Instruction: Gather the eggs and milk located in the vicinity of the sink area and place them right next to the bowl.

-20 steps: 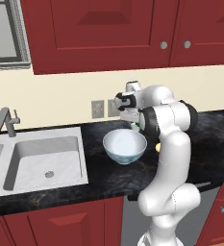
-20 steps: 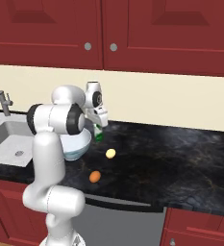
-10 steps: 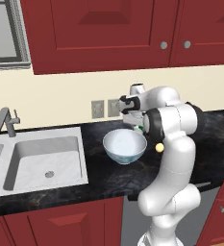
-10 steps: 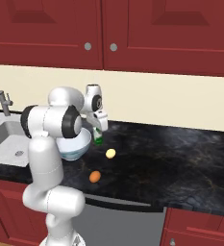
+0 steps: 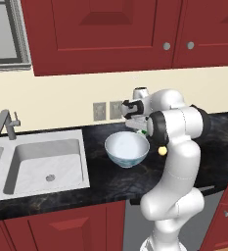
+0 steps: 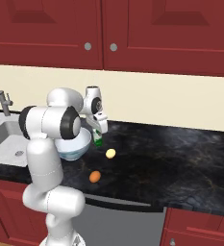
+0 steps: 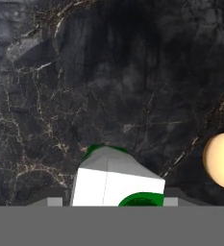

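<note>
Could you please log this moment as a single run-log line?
gripper: shut on milk, above counter | bowl: beside | eggs: yellow egg, orange egg on counter

Milk (image 7: 114,182) between fingers, egg (image 7: 221,160) beside

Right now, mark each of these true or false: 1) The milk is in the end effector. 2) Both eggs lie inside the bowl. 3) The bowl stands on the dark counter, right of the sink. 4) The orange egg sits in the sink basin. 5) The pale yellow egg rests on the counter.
1) True: the end effector is closed on the milk, held above the counter.
2) False: both eggs lie on the counter, outside the bowl.
3) True: it stands right of the sink in the left base view.
4) False: the orange egg lies on the counter near its front edge.
5) True: the pale yellow egg rests there.
</note>
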Robot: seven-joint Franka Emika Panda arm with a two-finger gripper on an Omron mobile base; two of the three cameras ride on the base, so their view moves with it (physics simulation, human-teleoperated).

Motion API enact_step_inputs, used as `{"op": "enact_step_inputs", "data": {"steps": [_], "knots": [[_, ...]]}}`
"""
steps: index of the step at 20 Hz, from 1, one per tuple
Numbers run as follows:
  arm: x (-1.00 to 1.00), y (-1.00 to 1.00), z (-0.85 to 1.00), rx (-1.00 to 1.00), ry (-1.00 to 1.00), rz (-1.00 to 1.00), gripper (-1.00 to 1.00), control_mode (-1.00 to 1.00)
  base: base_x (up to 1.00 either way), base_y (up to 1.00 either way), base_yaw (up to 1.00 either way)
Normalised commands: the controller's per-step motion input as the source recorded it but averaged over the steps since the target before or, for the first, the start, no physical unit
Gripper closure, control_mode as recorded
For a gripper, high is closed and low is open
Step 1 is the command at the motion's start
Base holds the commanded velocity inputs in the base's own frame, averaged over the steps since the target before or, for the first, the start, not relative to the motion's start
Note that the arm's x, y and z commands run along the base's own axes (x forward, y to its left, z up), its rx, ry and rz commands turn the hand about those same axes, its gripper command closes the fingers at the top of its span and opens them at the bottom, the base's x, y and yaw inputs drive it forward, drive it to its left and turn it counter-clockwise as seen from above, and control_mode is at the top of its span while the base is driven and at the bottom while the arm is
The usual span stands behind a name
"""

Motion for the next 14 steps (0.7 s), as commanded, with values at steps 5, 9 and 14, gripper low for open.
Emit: {"op": "enact_step_inputs", "data": {"steps": [5,9,14], "knots": [[0.00,0.00,-0.01,0.00,0.00,0.00,-1.00,-1.00,0.00,0.00,0.00],[0.00,0.00,0.00,0.00,0.00,0.00,-1.00,-1.00,0.00,0.00,0.00],[-0.03,0.00,0.01,0.00,0.00,0.00,-1.00,-1.00,0.00,0.00,0.00]]}}
